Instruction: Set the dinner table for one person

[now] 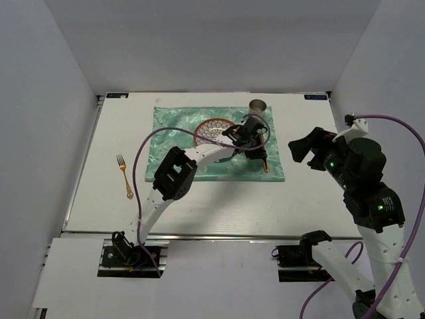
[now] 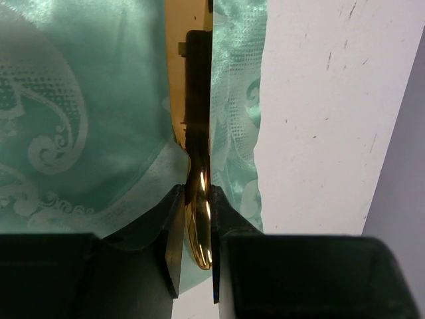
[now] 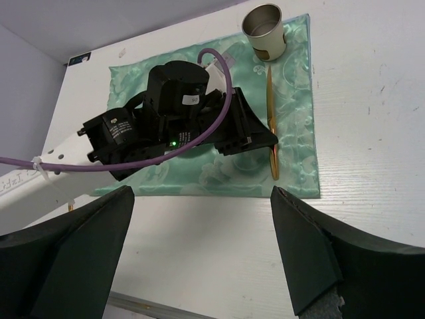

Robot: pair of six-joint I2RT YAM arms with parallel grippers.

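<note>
— The dinner table (image 1: 199, 206), where does it sit from where you stand?

— Right in front of both arms: a big white top with white walls around it, and a metal rail (image 1: 219, 234) running along the near edge by the arm bases.

— What lies closest to us?

— A gold fork (image 1: 124, 175), alone on the bare white surface towards the left, well apart from everything else. On the right side the right gripper (image 1: 303, 150) hangs above the bare table just off the cloth, its two fingers spread wide with nothing between them.

— And further in?

— A mint-green cloth (image 1: 172, 133) lies flat across the middle. The left arm (image 1: 174, 174) reaches out over it to its right edge, where a gold knife (image 3: 270, 100) lies lengthwise on the fabric.

— Is the left gripper (image 2: 197, 199) on it?

— Yes, the fingers are drawn in on either side of the knife's handle and pinch it between them.

— Beyond that?

— A patterned plate (image 1: 211, 128) rests on the cloth, partly hidden behind the left wrist. Farthest back, at the cloth's far right corner, a metal cup (image 1: 257, 106) stands upright.
</note>
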